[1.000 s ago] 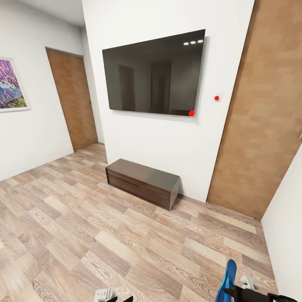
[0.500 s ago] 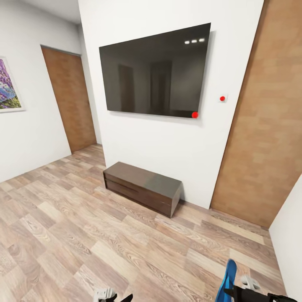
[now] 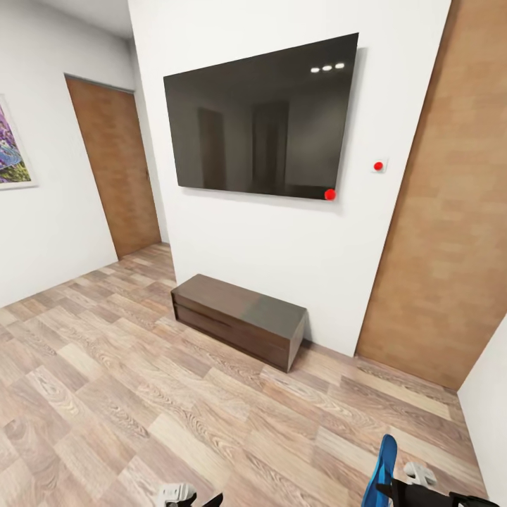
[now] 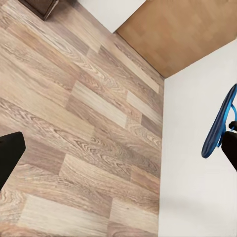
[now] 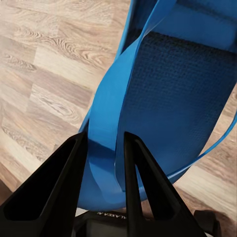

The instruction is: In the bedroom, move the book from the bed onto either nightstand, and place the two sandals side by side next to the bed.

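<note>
White-walled room, wood-plank floor [image 3: 141,394]; dark TV [image 3: 260,120] on the wall above a low bench cabinet [image 3: 239,318]. Right gripper [image 5: 103,192] clenched on a blue sandal [image 5: 168,98], strap between its fingers. Left gripper [image 3: 184,497]: state unclear.

I'm facing a white wall where a big dark television [image 3: 259,120] is hanging above a long low dark-brown bench cabinet [image 3: 238,319]. Wooden doors [image 3: 113,165] are standing either side, and a purple picture [image 3: 13,151] is hanging nearby.
</note>
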`<state>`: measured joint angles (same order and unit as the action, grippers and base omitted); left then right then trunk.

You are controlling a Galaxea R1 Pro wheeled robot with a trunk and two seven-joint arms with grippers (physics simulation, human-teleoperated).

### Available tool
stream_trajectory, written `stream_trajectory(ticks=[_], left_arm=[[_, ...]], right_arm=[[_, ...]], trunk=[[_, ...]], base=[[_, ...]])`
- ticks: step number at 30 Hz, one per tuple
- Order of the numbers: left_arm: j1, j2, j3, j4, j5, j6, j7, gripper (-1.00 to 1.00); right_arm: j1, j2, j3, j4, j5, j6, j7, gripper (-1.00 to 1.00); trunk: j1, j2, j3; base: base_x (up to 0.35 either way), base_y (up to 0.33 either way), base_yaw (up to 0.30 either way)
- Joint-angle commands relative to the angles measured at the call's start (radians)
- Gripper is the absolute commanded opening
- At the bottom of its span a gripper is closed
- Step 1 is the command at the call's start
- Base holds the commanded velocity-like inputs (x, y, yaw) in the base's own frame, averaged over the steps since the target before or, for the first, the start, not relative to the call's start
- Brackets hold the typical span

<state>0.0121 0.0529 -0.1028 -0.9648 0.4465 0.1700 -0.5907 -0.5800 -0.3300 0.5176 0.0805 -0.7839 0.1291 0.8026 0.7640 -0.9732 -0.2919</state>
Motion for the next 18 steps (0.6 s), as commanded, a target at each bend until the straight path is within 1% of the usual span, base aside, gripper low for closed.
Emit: stream_trajectory(ticks=[1,6,18], left_arm=[[0.0,0.001,-0.001,-0.002,0.011,0.009,0.0,1.0],[0.0,0.001,-0.001,-0.002,0.011,0.009,0.0,1.0],[0.0,0.001,-0.001,-0.002,0.011,0.009,0.0,1.0]], right_arm=[[-0.001,0.0,0.005,0.002,-0.012,0.009,0.007,-1.0],[-0.001,0.0,0.004,0.003,-0.013,0.009,0.006,-1.0],[-0.001,0.0,0.005,0.002,-0.015,0.009,0.01,-1.0]], trunk=[[0.0,-0.001,-0.001],[0.0,-0.001,-0.001],[0.0,-0.001,-0.001]], base=[[0.177,0.0,0.0],[0.272,0.0,0.0],[0.323,0.0,0.0]])
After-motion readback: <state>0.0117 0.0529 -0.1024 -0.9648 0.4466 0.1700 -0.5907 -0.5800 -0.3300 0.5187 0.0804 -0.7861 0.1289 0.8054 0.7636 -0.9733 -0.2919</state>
